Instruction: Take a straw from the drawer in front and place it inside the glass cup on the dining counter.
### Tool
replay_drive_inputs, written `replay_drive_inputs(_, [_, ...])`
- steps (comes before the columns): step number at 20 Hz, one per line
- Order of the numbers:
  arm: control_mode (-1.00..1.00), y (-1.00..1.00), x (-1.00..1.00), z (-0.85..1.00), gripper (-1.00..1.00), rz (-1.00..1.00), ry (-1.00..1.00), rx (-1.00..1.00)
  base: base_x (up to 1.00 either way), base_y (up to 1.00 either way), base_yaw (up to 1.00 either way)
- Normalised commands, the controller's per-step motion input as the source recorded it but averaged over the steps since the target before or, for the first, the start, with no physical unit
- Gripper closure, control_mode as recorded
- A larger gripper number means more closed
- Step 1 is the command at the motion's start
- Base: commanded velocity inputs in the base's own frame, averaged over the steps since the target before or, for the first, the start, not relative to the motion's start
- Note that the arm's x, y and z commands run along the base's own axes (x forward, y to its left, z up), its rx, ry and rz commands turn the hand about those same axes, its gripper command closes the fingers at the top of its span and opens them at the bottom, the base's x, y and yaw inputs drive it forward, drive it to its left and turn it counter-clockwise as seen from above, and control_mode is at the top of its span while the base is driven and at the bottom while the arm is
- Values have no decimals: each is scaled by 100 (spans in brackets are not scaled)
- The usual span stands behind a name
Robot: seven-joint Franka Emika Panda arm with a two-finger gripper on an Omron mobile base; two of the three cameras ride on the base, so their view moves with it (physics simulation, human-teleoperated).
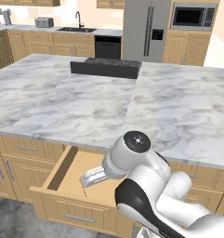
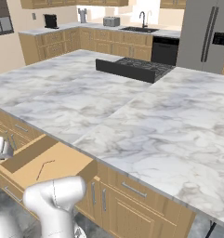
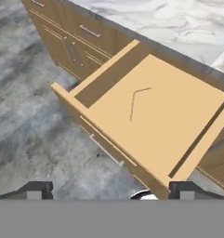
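Hand view has the drawer (image 3: 178, 139) pulled wide open under the dining counter (image 3: 178, 23), with the straw (image 3: 133, 103) lying flat on its floor, bent end up top. The gripper (image 3: 111, 191) hovers over the front panel, fingers spread wide, holding nothing

The wide, shallow light-wood drawer (image 3: 178, 135) stands pulled open beneath the edge of the large white-and-grey veined marble dining counter (image 1: 85, 107). A very thin reddish-pink straw with a bent top (image 3: 133, 103) lies flat on the drawer's floor, near its middle. A long black cooktop (image 1: 106, 67) sits on the counter's far side, well apart from the drawer.
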Motion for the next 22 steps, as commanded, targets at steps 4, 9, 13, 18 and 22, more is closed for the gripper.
replay_drive_inputs(4, [-100,0,61,3,-100,0,3,6,0,0,0])
replay_drive_inputs(9, [-100,0,72,-2,-100,0,9,1,0,0,0])
replay_drive_inputs(13, [-100,6,60,-9,-100,-2,18,0,0,0,0])
replay_drive_inputs(18, [-100,11,61,-19,-100,-4,24,0,0,0,0])
replay_drive_inputs(22, [-100,19,52,-38,-100,-6,26,0,0,0,0])
